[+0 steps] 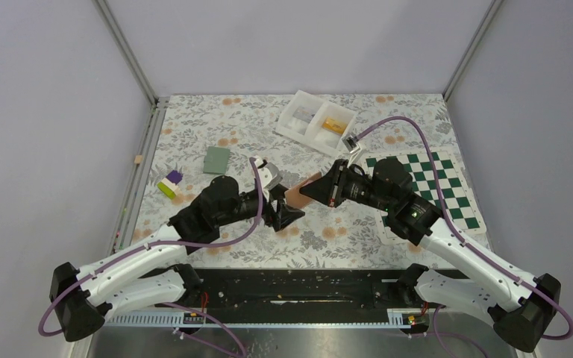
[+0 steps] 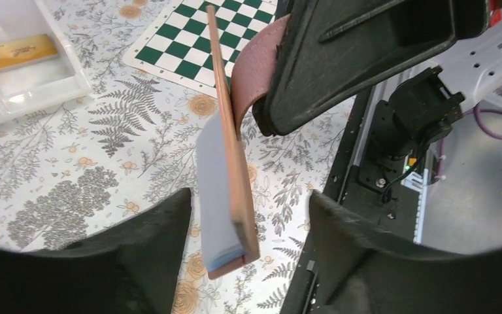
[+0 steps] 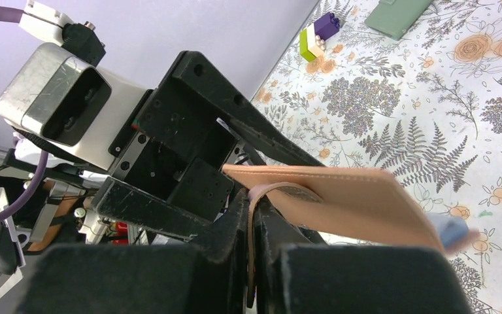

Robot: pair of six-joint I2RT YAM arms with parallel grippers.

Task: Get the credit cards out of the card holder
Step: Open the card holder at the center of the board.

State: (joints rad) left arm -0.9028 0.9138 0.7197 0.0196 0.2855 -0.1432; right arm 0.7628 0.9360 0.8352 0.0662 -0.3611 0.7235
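The card holder [image 1: 299, 195] hangs above the table between both grippers, its tan cover [image 2: 235, 163] edge-on and its light-blue inner panel [image 2: 212, 176] facing left. My right gripper [image 3: 255, 216] is shut on the holder's small tab [image 3: 281, 191]. My left gripper [image 2: 248, 242] is open around the holder's lower end, with a gap on each side. A grey-green card [image 1: 216, 159] lies flat on the table to the left. A small purple and lime pile [image 1: 170, 183] sits further left. Any cards inside the holder are hidden.
A white two-compartment tray [image 1: 298, 113] stands at the back with a gold card [image 1: 335, 125] in it. A green-and-white chessboard mat [image 1: 448, 195] lies under my right arm. The black rail [image 1: 298, 287] runs along the near edge.
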